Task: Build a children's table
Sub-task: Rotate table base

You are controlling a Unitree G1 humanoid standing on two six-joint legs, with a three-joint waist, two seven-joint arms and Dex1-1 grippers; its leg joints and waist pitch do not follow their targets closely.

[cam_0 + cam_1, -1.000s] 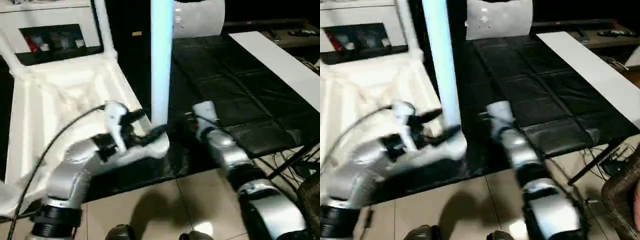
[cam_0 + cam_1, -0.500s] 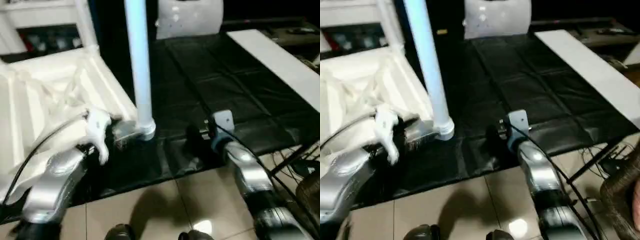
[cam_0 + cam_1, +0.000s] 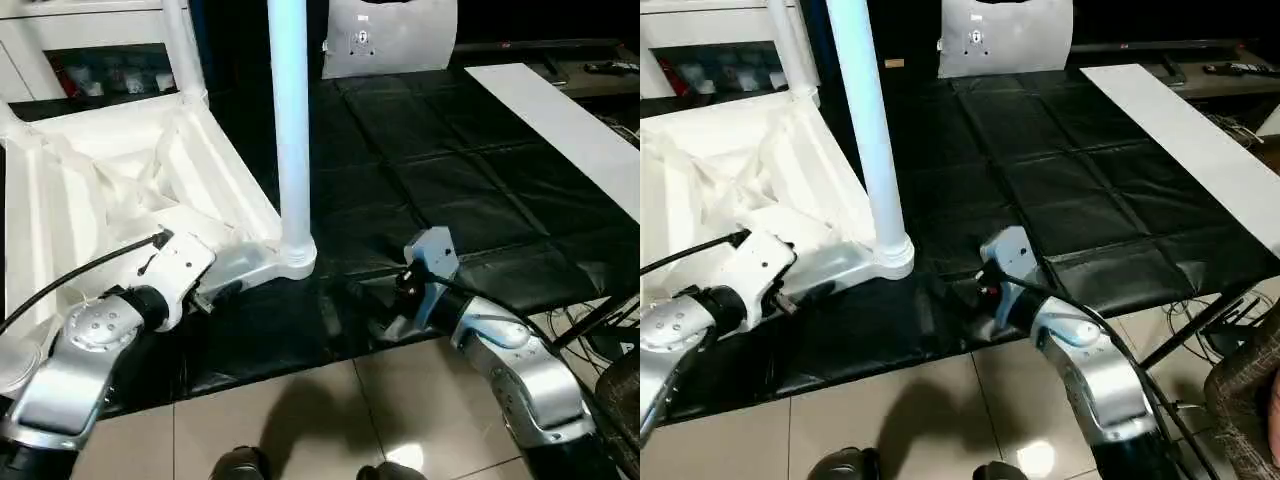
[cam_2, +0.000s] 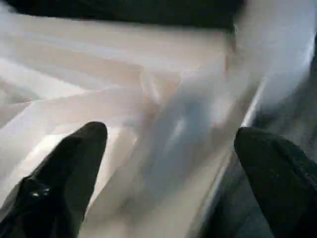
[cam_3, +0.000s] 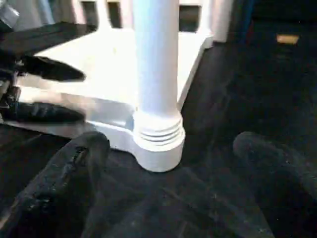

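Head view: white table top point(image 3: 110, 190) lay upside down on black counter point(image 3: 470, 190), ribs up. Leg point(image 3: 291, 120) stood upright in near corner socket point(image 3: 290, 262). Left claw point(image 3: 215, 295) sat at top's near edge; right claw point(image 3: 365, 310) low on mat, apart from socket.

Left wrist: fingers point(image 4: 64, 168) spread, white plastic between.

Right wrist: fingers point(image 5: 64, 178) apart, gripping nothing, leg base ahead.

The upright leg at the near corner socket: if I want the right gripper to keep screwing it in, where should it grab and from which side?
Grip the leg low on its smooth round shaft, just above the threaded collar at the corner socket. Come in level from the robot's side, where the open right gripper already faces it. The table top and left gripper crowd the left side.
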